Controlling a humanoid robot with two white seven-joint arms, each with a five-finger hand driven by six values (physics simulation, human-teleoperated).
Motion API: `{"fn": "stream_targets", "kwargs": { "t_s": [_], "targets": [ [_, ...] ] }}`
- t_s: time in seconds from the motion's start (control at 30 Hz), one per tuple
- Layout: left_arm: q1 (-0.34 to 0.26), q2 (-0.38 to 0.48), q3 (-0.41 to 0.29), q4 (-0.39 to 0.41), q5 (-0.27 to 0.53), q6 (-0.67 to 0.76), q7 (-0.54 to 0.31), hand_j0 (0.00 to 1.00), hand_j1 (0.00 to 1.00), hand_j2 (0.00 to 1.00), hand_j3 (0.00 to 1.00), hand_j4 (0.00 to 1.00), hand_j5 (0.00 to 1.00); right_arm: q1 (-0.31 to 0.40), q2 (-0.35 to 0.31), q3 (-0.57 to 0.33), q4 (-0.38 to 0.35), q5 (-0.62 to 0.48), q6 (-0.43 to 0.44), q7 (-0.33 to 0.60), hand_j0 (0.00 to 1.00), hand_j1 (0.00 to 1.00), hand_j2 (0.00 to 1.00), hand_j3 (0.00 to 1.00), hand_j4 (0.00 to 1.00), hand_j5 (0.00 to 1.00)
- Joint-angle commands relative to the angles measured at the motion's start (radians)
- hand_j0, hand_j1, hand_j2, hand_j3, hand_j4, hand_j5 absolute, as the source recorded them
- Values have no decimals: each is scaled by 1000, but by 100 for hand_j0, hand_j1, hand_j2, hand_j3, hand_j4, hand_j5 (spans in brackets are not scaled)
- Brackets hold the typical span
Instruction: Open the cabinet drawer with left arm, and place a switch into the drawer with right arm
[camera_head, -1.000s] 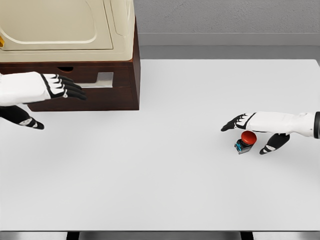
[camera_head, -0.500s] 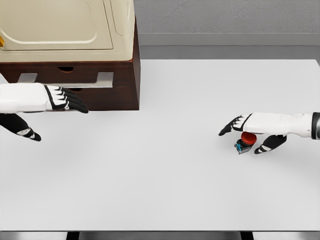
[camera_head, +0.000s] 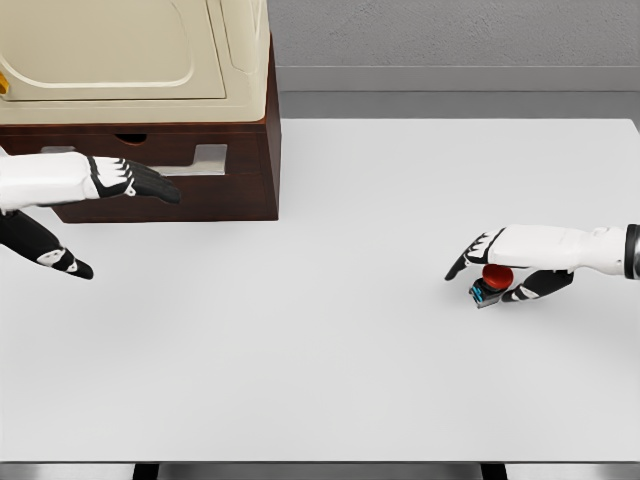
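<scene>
Left hand (camera_head: 130, 180), black-fingered with white shell, stretched flat and empty, fingers apart. Just beyond its fingertips, the dark brown wooden cabinet drawer (camera_head: 205, 172) with a pale metal handle plate; front apparently barely out, opening not yet done. Above it, a cream rounded appliance (camera_head: 130, 50). Well off to the hand's right, across bare white tabletop (camera_head: 330, 330), the right hand (camera_head: 500, 262), fingers curled down over the small red-capped switch with blue-black base (camera_head: 490, 284), thumb beneath; whether clamped or only cupping, cannot tell. Probably light, rigid, smooth-domed and prone to slipping: best pinched at the squarer base, not the cap.
</scene>
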Motion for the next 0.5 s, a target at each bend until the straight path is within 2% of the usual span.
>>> {"fn": "stream_targets", "kwargs": {
  "t_s": [0.0,0.4,0.47],
  "targets": [
    [0,-1,1,1,44,3,2,100,100,100,100,100,100,0,1,-1,3,-6,4,0,76,76,76,76,76,76],
    [-2,14,7,1,27,35,-28,100,100,100,100,100,100,0,1,9,10,-6,5,0,75,75,75,75,75,75],
    [-2,17,8,-1,19,124,-28,100,100,100,100,100,100,0,1,9,11,-8,5,0,75,75,75,75,75,75]
  ]
}}
